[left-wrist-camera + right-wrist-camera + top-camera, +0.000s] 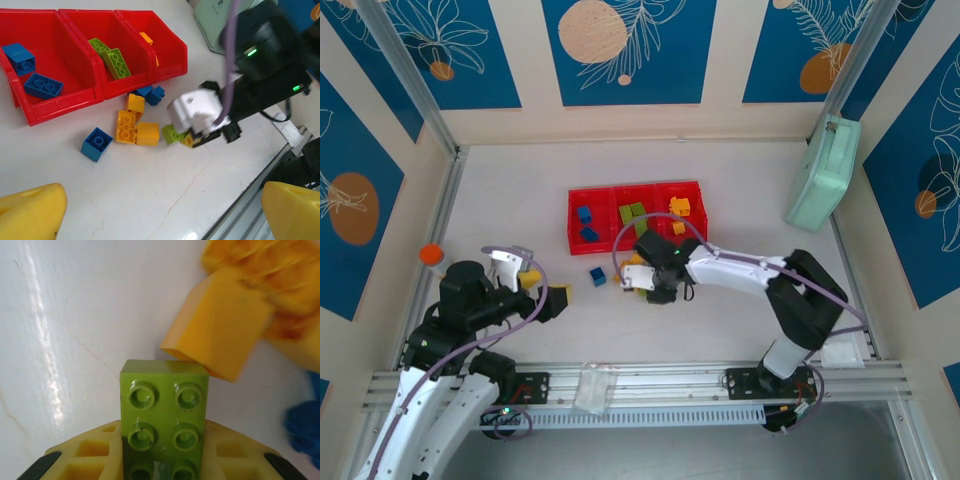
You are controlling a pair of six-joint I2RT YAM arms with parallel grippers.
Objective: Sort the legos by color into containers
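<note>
Top view: right fingers [645, 290] are low on the worktop [520, 200] among loose bricks, just before the bins [582, 243]; left fingers [530, 279] are well apart, spread wide, empty
Left wrist: green brick [171, 134] sits at your right fingers with yellow bricks [135, 127] touching it; lift straight up, then carry it to the middle bin [125, 90], where the greens lie
Right wrist: fingers [85, 460] are closed on the green brick [165, 410]; a yellow block [220, 335] touches its far edge, so check it doesn't drag along

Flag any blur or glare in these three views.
Right wrist: lime green brick sharp, yellow brick beyond it smeared, a glare streak down the white table. Left wrist: blue bricks in the red bins crisp, the right arm's black housing blurred. Top external: even light, no harsh shadows.
</note>
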